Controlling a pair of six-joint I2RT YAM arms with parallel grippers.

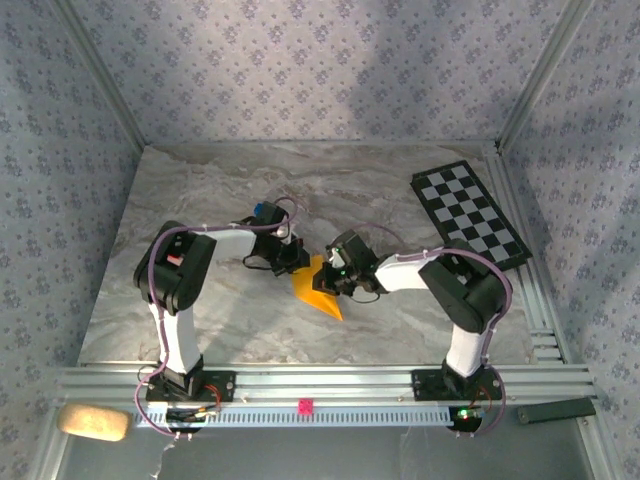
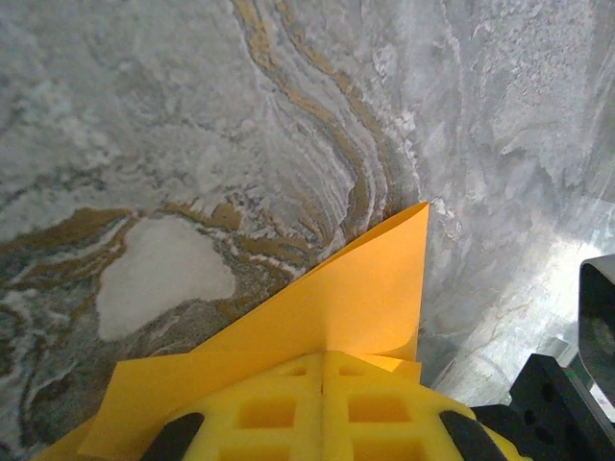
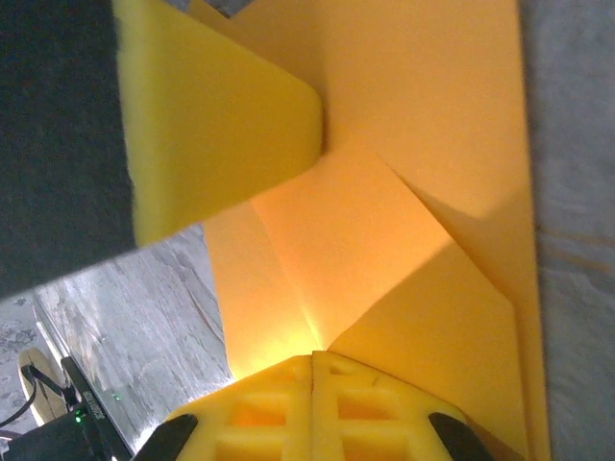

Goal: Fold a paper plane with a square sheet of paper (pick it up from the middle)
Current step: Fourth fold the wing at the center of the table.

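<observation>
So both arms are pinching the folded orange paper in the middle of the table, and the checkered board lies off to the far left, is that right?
Not quite. The checkered board lies at the far right of the table, as the top external view shows. The rest holds: the left tool and the right tool are both shut on the folded orange paper mid-table.
</observation>
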